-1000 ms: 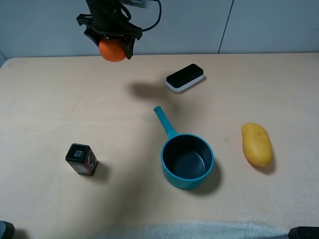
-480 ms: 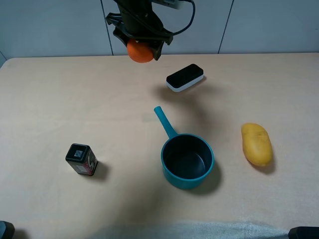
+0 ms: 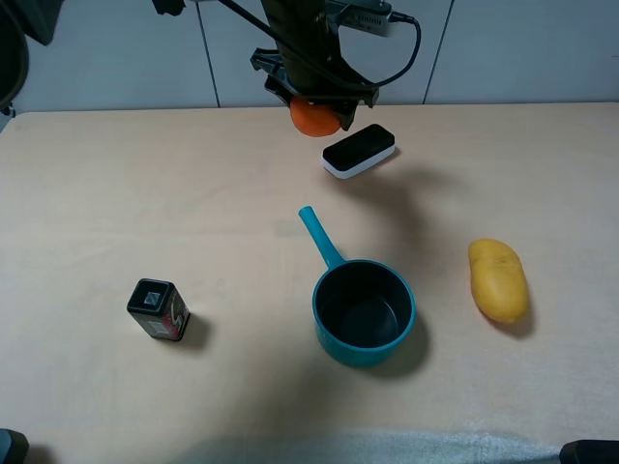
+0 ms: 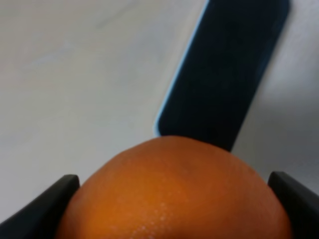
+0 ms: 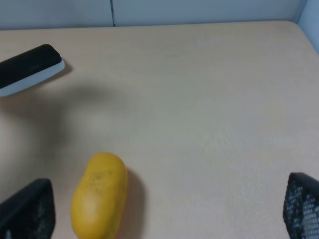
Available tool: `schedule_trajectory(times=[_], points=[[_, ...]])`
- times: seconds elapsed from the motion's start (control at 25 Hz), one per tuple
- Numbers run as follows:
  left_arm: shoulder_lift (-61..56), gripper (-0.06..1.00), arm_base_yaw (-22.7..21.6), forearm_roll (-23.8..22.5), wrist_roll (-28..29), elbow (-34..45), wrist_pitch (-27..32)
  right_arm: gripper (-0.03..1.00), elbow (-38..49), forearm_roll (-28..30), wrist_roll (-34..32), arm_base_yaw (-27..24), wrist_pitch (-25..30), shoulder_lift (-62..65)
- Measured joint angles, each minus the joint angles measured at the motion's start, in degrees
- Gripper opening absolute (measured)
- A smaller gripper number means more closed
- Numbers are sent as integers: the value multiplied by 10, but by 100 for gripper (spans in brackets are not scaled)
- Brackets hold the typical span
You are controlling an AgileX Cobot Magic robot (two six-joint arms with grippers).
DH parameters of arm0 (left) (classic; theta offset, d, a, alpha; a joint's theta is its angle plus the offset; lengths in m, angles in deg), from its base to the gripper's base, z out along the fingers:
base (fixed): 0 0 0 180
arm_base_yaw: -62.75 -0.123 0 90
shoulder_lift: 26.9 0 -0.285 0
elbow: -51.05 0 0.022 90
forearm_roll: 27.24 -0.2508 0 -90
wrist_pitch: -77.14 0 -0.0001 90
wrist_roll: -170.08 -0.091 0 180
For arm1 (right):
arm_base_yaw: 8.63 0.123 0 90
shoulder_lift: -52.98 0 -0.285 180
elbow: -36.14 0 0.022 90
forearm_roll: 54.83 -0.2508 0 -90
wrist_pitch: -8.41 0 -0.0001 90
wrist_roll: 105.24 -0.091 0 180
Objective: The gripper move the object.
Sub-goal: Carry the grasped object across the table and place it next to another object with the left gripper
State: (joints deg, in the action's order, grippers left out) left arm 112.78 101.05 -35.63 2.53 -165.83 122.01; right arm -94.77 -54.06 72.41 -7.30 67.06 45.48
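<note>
Foreground: right hand (image 5: 167,206) high over the near edge of the desk (image 5: 199,99), dark fingers (image 5: 30,211) spread wide, nothing gripped. Just beyond it, elongated yellow fruit (image 5: 99,201) lying flat on the right side, clear of all other items.

Middle ground: teal saucepan (image 3: 363,314) upright and empty, handle angled away toward the far left. Well apart on the left, small dark tin (image 3: 157,309) standing upright.

Farther back: black-and-white eraser (image 3: 359,150) lying flat, dark face up.

Farthest, near the back edge: left hand (image 3: 317,108) closed on the orange mandarin (image 3: 311,120), raised off the desk, just beside the eraser on its far left. Grip confirmed in the left wrist view: mandarin (image 4: 174,194) seated between two dark fingertips (image 4: 45,209), with the eraser (image 4: 229,74) on the desk beneath and beyond. Black cable (image 3: 401,43) looping off the arm above.
</note>
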Motion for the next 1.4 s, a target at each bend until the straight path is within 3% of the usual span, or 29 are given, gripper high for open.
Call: schedule_trajectory(times=[0.6,1.4], points=[[105,74,51,0,3,-104,-85,69,0,0,0,0,-1,0],[170,74,87,-4,4,-111,-183,69,0,0,0,0,0,0]])
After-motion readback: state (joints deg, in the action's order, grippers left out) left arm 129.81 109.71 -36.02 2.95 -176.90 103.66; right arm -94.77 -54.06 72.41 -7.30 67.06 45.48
